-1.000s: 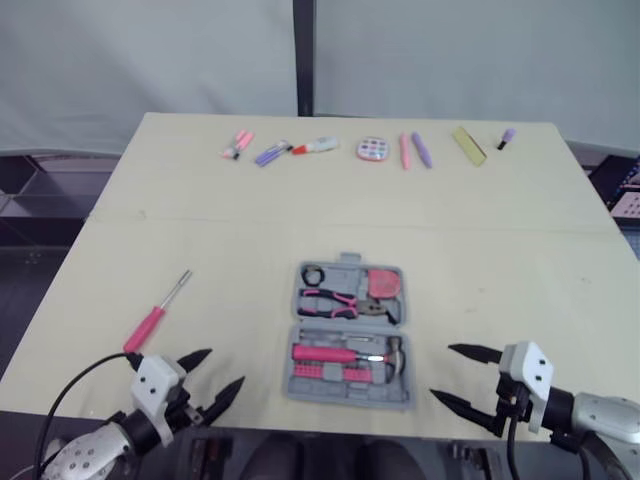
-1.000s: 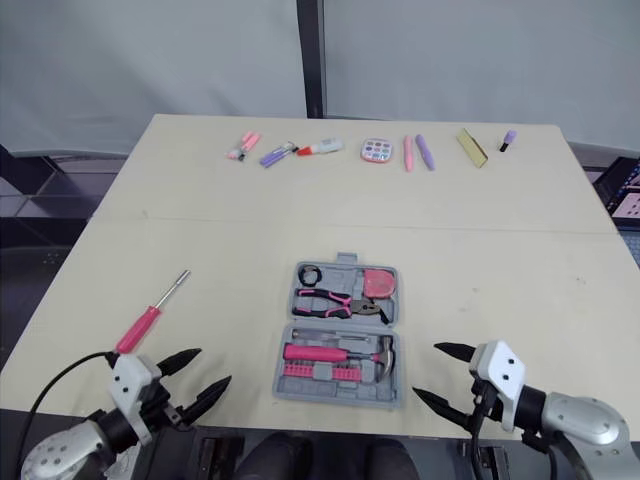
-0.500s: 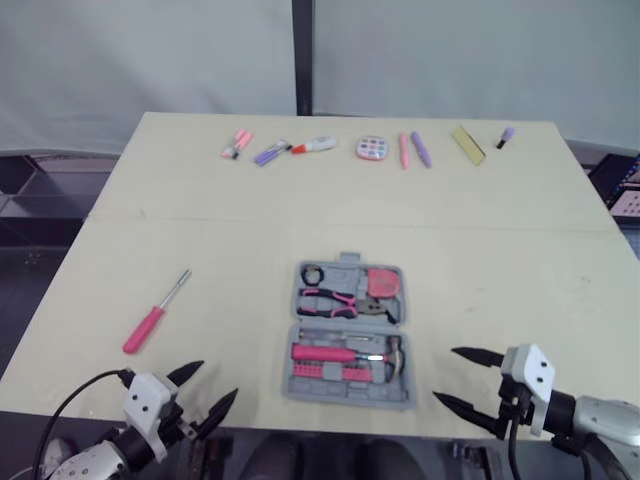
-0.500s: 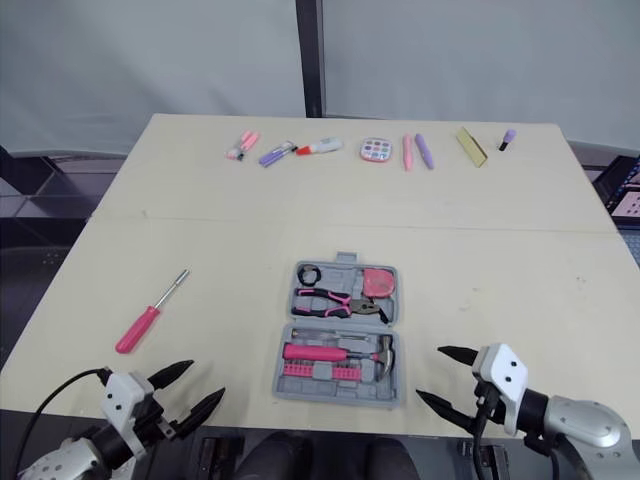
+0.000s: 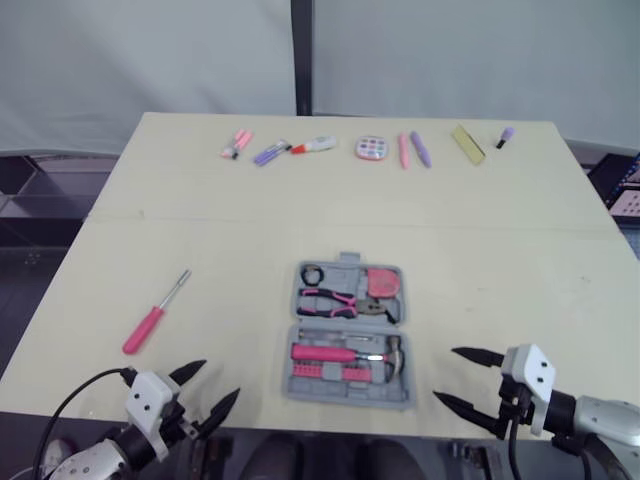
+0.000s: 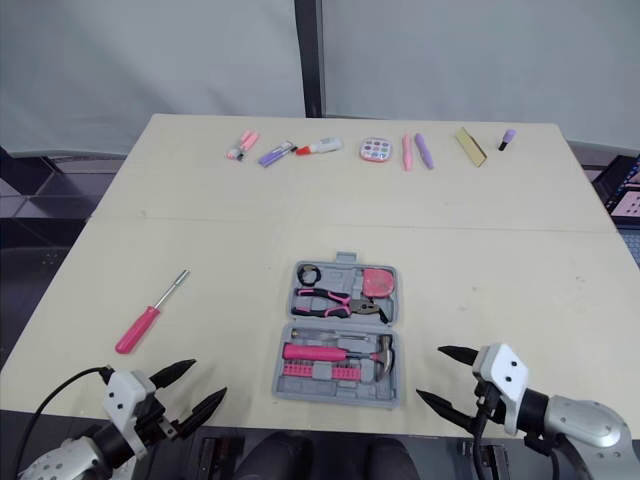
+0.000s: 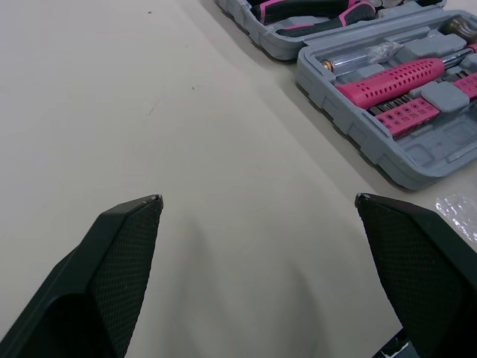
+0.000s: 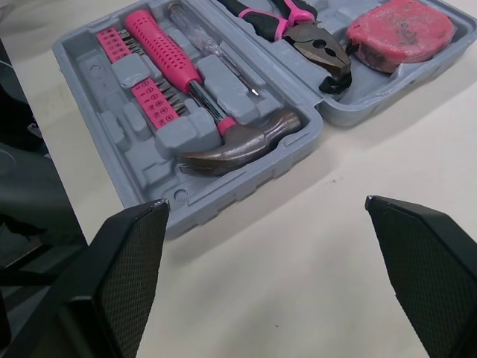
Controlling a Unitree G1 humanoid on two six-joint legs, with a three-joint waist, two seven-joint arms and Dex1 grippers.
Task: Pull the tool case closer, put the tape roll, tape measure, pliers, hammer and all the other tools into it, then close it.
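I am holding the left gripper (image 5: 215, 382) still, short of the screwdriver (image 5: 155, 313); it and the right gripper (image 5: 447, 374) are gaping wide, empty. The tool case (image 5: 345, 397) is lying open, awaiting it.

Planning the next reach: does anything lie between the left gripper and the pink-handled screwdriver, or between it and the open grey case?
Nothing visible. Bare beige table separates the open left gripper from the pink-handled screwdriver, and the screwdriver from the open grey plastic tool case.

open grey tool case (image 5: 349, 332) near table's front edge, pink screwdriver (image 5: 155, 313) lying well left of it
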